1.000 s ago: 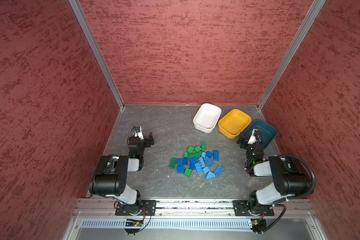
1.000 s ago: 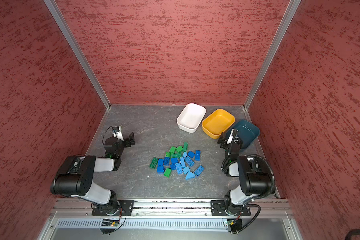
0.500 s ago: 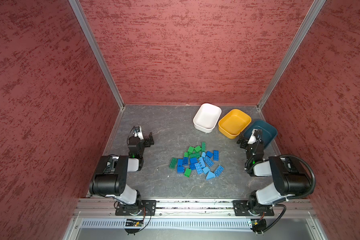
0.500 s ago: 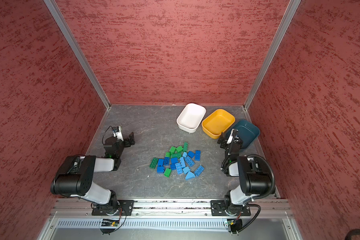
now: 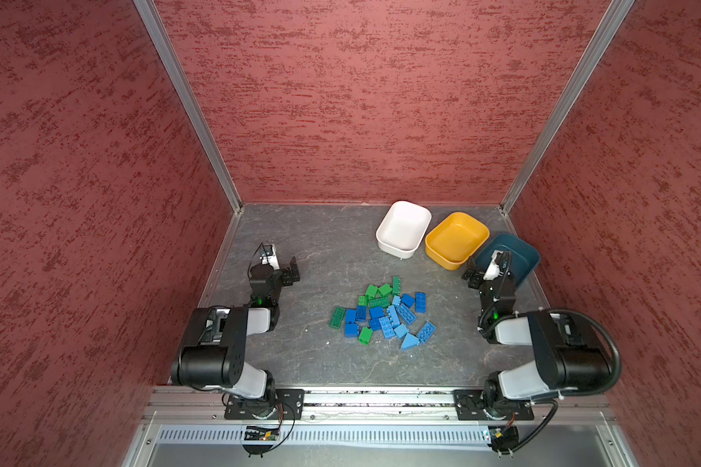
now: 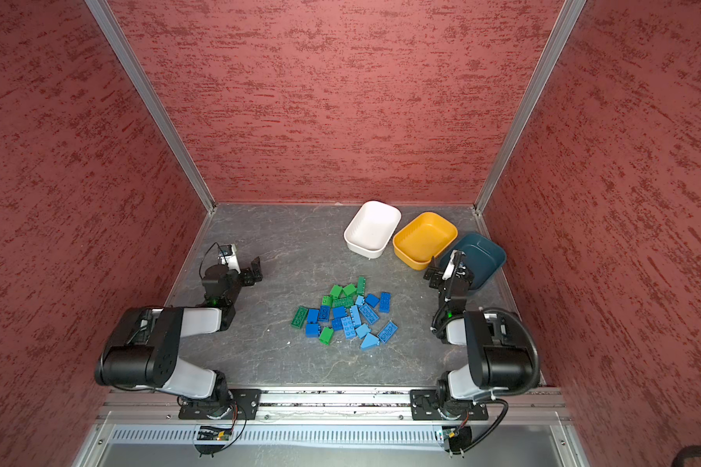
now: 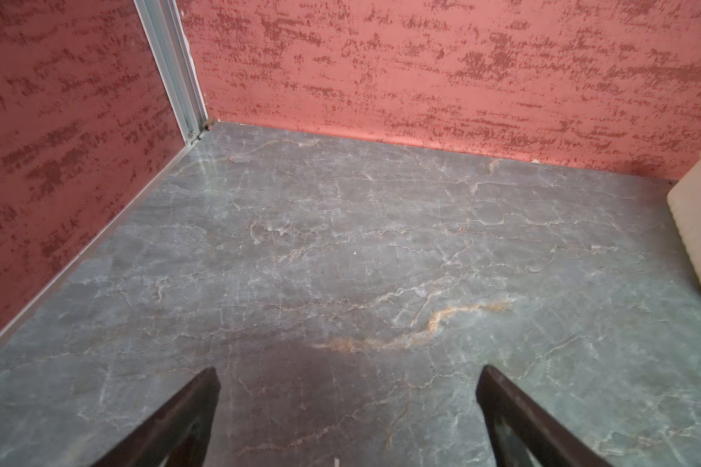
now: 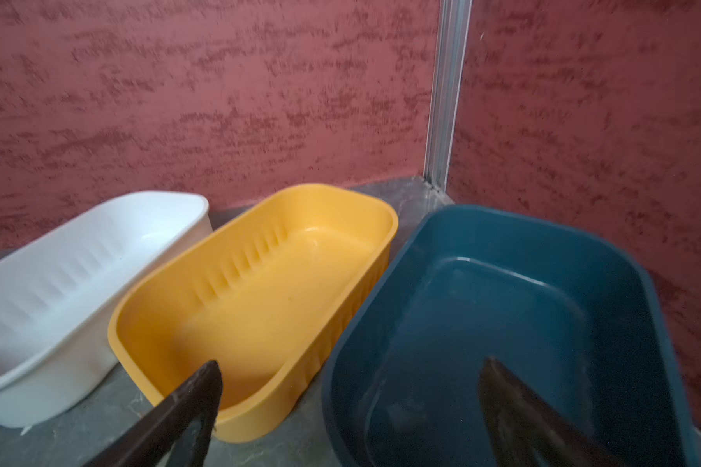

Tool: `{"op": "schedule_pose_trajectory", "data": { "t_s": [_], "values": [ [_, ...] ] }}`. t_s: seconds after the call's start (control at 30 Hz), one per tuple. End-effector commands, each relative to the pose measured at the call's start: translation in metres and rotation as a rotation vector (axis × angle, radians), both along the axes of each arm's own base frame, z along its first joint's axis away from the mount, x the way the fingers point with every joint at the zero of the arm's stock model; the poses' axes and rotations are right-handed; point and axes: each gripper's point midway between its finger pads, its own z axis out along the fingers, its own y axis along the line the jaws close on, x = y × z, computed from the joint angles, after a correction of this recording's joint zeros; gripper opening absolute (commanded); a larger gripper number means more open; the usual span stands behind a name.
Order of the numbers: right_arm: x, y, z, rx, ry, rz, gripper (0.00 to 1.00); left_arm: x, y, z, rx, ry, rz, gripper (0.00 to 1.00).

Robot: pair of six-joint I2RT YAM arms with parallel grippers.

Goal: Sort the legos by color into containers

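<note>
Your left gripper (image 7: 349, 370) hangs wide open, holding nothing, over bare floor (image 5: 332, 250) at the left. The legos (image 5: 383, 313) lie heaped mid-floor between the arms. Far right stand the white tub (image 5: 401, 230), yellow tub (image 5: 456, 238) and teal tub (image 5: 521, 258). Your right gripper (image 8: 351, 366), also spread wide and holding nothing, hovers at the teal tub's near-left rim.

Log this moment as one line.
left gripper: open, empty, over table | right gripper: open, empty, by teal tub | legos: unsorted pile mid-table | white tub, yellow tub, teal tub: empty
</note>
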Motion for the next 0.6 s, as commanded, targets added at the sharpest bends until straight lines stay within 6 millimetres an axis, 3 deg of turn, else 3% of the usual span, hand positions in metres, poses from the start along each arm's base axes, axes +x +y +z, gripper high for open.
{"op": "schedule_pose_trajectory", "data": {
  "t_s": [0.0, 0.1, 0.2, 0.27, 0.37, 0.47, 0.57],
  "values": [
    [0.001, -0.002, 0.038, 0.076, -0.004, -0.023, 0.99, 0.006, -0.003, 0.050, 0.058, -0.001, 0.056, 0.99],
    [0.005, 0.009, 0.057, 0.253, 0.030, 0.016, 0.99, 0.014, -0.025, 0.090, 0.041, -0.010, 0.103, 0.99],
    [0.014, 0.025, 0.055, 0.516, 0.079, 0.043, 0.99, 0.031, -0.061, 0.110, -0.106, 0.007, 0.122, 0.99],
    [0.025, 0.039, 0.045, 0.645, 0.142, 0.085, 0.99, 0.048, -0.104, 0.106, -0.211, 0.060, 0.027, 1.00],
    [0.042, 0.045, 0.019, 0.686, 0.319, 0.053, 0.99, 0.071, -0.166, 0.093, -0.258, 0.179, -0.073, 0.99],
    [0.042, 0.013, -0.012, 0.630, 0.469, -0.183, 0.99, 0.087, -0.233, 0.083, -0.257, 0.321, -0.225, 0.99],
    [0.038, -0.011, -0.021, 0.560, 0.497, -0.320, 0.99, 0.088, -0.300, 0.066, -0.229, 0.416, -0.412, 1.00]
  ]
}}
